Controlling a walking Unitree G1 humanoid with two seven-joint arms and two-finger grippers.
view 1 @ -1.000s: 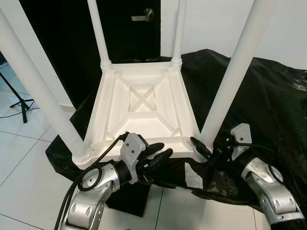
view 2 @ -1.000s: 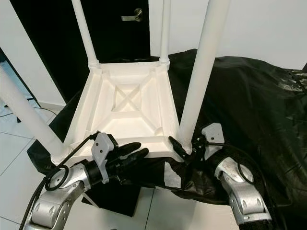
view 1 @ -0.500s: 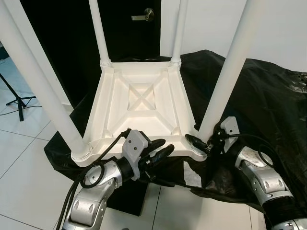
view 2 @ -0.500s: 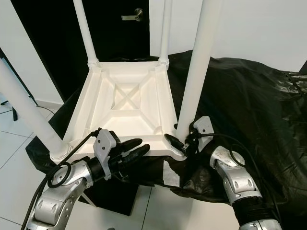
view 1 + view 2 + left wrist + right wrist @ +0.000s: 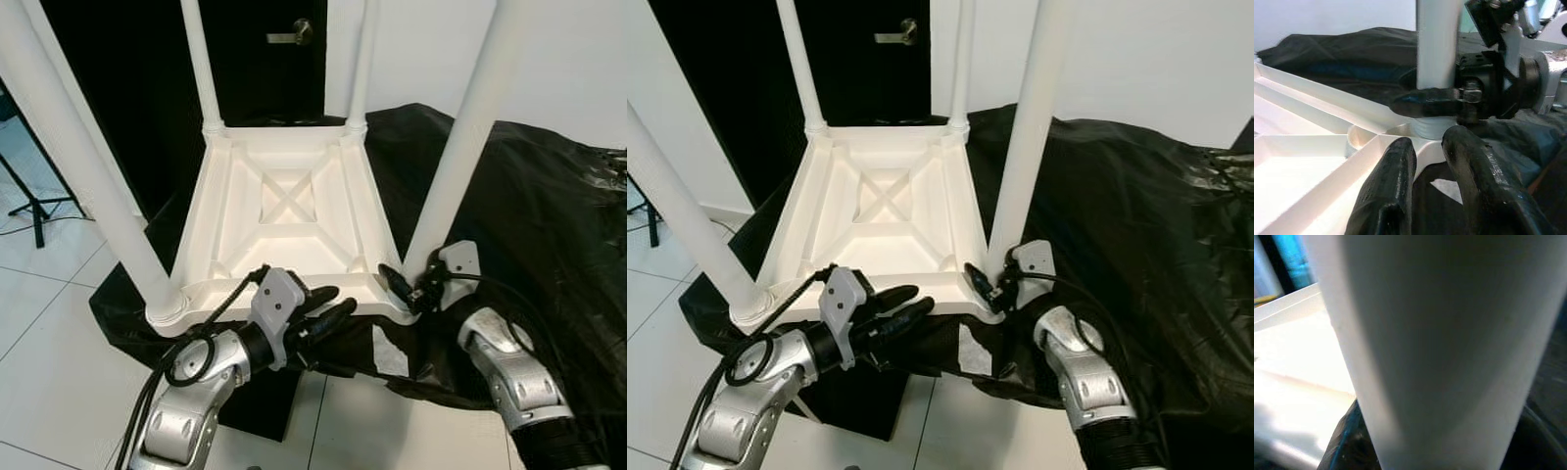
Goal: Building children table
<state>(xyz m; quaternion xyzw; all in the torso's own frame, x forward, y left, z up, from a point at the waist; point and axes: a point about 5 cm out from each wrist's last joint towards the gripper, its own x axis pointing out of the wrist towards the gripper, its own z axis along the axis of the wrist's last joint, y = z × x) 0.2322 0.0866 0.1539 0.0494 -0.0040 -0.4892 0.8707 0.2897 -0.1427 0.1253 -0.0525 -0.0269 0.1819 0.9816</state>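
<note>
A white children's table [image 5: 284,201] lies upside down on a black sheet, its four legs pointing up. My right gripper [image 5: 407,289] is shut on the foot of the near-right leg [image 5: 460,147]; one black finger [image 5: 1425,100] crosses the front of that leg, the other is hidden behind it. The same leg [image 5: 1440,347] stands close up in the right wrist view. My left gripper [image 5: 321,305] lies at the table's front rim, left of that corner, its fingers [image 5: 1391,196] a narrow gap apart with nothing between them.
The black sheet [image 5: 529,196] covers the surface under the table and spreads far right. A white patch [image 5: 392,352] shows on its front fold. Behind stand a dark door with a handle [image 5: 294,34] and a white wall. A tripod leg [image 5: 29,196] stands on the tiled floor at left.
My right gripper has shifted and turned slightly at the foot of the near-right leg. The left gripper has hardly moved. The camera has shifted slightly.
</note>
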